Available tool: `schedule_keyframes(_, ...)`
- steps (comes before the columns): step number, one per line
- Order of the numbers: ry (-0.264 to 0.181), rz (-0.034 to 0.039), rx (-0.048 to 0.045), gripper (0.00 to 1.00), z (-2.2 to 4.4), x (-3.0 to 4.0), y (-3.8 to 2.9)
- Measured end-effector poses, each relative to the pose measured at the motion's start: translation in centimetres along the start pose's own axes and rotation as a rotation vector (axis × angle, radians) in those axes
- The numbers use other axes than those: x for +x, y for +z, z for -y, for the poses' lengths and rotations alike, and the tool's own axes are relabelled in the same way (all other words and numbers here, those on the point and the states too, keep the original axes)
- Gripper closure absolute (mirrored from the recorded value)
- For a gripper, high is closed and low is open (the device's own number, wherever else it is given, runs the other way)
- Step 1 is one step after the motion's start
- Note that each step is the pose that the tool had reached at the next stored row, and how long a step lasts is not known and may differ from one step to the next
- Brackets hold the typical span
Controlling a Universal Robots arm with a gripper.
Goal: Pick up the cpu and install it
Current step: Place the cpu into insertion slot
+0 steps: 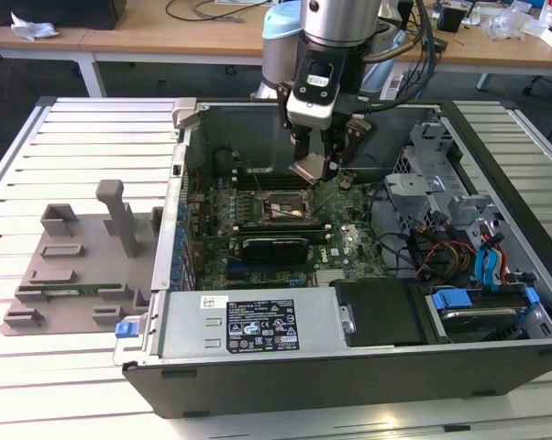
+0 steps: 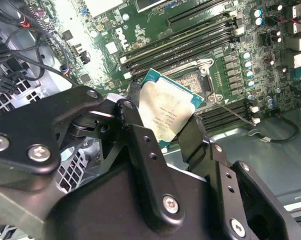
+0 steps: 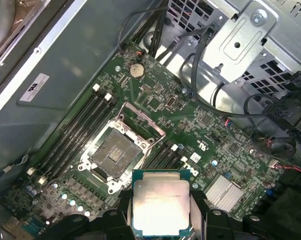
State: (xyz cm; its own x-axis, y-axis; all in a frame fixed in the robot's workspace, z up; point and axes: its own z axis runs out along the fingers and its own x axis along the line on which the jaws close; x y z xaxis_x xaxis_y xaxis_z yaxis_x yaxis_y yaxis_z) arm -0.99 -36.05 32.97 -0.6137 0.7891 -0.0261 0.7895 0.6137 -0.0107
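the gripper has its fingers clamped on opposite edges of the cpu, which hangs above and just beside the open socket, metal top up. the edge grip likely keeps its underside free to meet that socket.

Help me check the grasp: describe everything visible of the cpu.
The cpu is a flat square chip with a shiny silver-grey metal lid, faint print, and a thin green border. The gripper clamps two opposite edges, holding it tilted in the air inside the open case, above the motherboard and apart from the empty, open socket.
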Motion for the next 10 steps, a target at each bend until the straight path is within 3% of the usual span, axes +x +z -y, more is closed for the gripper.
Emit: schedule_keyframes(10,0.052,-0.0002,0.0016,0.45,0.00,0.00,0.00)
